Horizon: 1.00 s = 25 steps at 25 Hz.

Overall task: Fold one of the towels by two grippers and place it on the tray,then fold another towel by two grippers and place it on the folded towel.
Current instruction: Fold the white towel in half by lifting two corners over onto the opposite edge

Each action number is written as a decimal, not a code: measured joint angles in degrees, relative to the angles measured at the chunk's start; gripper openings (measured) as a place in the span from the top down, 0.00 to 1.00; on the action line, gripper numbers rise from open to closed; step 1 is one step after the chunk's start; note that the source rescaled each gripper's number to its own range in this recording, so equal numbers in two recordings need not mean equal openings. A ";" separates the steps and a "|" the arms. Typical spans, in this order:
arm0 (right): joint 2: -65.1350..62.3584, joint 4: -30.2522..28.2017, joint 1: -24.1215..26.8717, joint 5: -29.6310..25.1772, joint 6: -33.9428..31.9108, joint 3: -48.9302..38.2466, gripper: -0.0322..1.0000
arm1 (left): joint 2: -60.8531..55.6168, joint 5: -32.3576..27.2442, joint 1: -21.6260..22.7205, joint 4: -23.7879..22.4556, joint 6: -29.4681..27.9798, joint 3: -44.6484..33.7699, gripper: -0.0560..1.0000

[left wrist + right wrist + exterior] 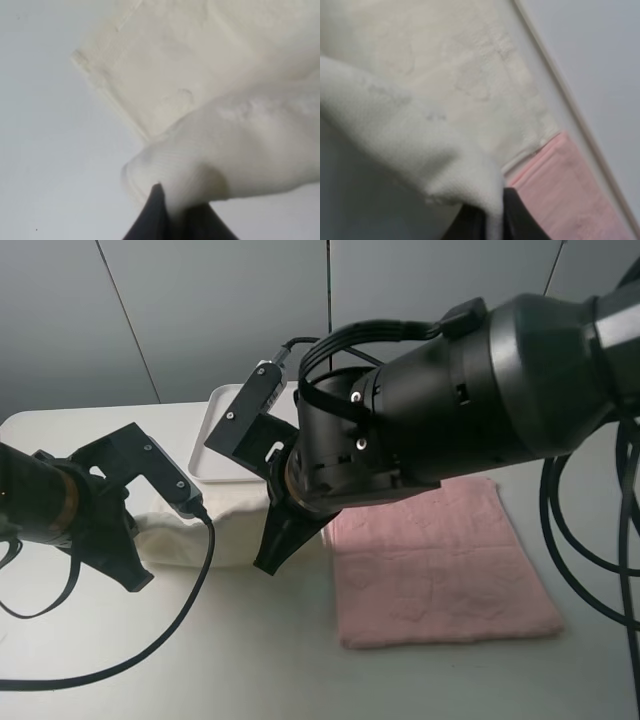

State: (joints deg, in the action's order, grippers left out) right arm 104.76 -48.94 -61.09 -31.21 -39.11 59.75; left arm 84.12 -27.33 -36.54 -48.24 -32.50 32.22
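Altogether two towels (232, 528), one tray (214, 440).

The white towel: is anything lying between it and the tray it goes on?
Nothing visible. The tray sits just behind the white towel; the right arm hides part of it, and the pink towel lies aside.

Nubby terry cream towel (250, 140), plush pink towel (440, 570), matt table (300, 660)

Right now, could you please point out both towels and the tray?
cream towel (250, 145), left wrist view, lifted fold
pink towel (440, 570), exterior high view, middle
tray (203, 440), exterior high view, left wall
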 joint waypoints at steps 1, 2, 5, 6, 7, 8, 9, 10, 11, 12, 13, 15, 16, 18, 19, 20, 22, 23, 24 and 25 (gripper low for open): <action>0.32 -0.77 0.13 0.27 -0.90 0.00 0.96 | 0.84 0.10 0.00 -1.07 -1.71 0.00 0.95; 0.92 -1.27 0.47 0.63 -1.30 0.00 0.96 | 1.42 0.14 0.00 -2.55 -3.45 0.00 0.95; 2.53 -1.86 1.38 1.00 -2.42 0.00 0.96 | 2.34 0.24 0.00 -7.43 -8.73 0.00 0.95; 2.93 -2.62 1.90 1.23 -3.31 0.00 0.96 | 2.32 0.28 0.00 -9.48 -10.88 0.00 0.95; 3.05 -3.26 2.31 1.52 -4.41 0.00 0.96 | 2.44 0.54 0.43 -11.51 -12.82 0.00 0.95; 3.18 -4.30 2.89 2.04 -5.51 0.00 0.96 | 2.55 1.22 0.92 -13.09 -15.21 0.00 0.95; 3.38 -4.74 3.53 2.82 -6.46 0.00 0.96 | 2.63 2.04 1.88 -14.66 -17.34 0.00 0.95; 3.50 -4.96 4.11 3.51 -7.37 0.00 0.96 | 2.63 2.71 3.15 -15.46 -18.56 0.00 0.94; 3.58 -5.51 4.85 4.63 -8.46 0.00 0.96 | 2.63 3.73 4.33 -15.89 -19.46 0.00 0.93; 3.73 -5.78 5.59 5.65 -9.32 0.00 0.96 | 2.63 4.70 5.76 -16.36 -19.93 0.00 0.92; 3.86 -5.91 6.34 6.58 -10.33 0.00 0.96 | 2.63 5.54 7.14 -16.58 -20.26 0.00 0.89; 3.86 -6.07 7.61 9.24 -11.98 0.00 0.96 | 2.63 6.86 9.52 -16.96 -20.64 0.00 0.81; 3.96 -6.28 8.31 10.76 -12.40 0.00 0.96 | 2.63 7.50 10.79 -17.14 -20.82 0.00 0.75; 4.21 -6.47 9.76 14.06 -13.74 0.00 0.93 | 2.63 9.17 13.14 -17.24 -21.45 0.00 0.57; 4.45 -6.68 10.47 15.89 -14.16 0.00 0.87 | 2.63 9.98 14.28 -17.38 -22.30 0.00 0.49; 4.67 -6.93 11.04 17.22 -14.71 0.00 0.79 | 2.63 10.60 15.28 -17.51 -23.43 0.00 0.37; 4.91 -7.05 11.74 18.19 -16.02 0.00 0.54 | 2.63 11.21 16.98 -17.80 -25.45 0.68 0.13; 4.91 -7.04 11.86 18.19 -16.29 0.00 0.40 | 2.63 11.30 17.84 -18.09 -26.13 1.15 0.07; 4.91 -7.18 11.90 17.98 -16.63 0.00 0.29 | 2.63 11.30 18.58 -18.26 -26.39 1.53 0.03; 4.91 -7.18 11.90 17.36 -16.94 0.00 0.19 | 2.63 11.30 18.98 -18.51 -26.70 2.09 0.02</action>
State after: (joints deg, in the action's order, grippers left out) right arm 109.67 -56.12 -49.19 -13.85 -56.05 59.75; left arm 86.75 -16.02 -17.56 -66.75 -59.20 34.31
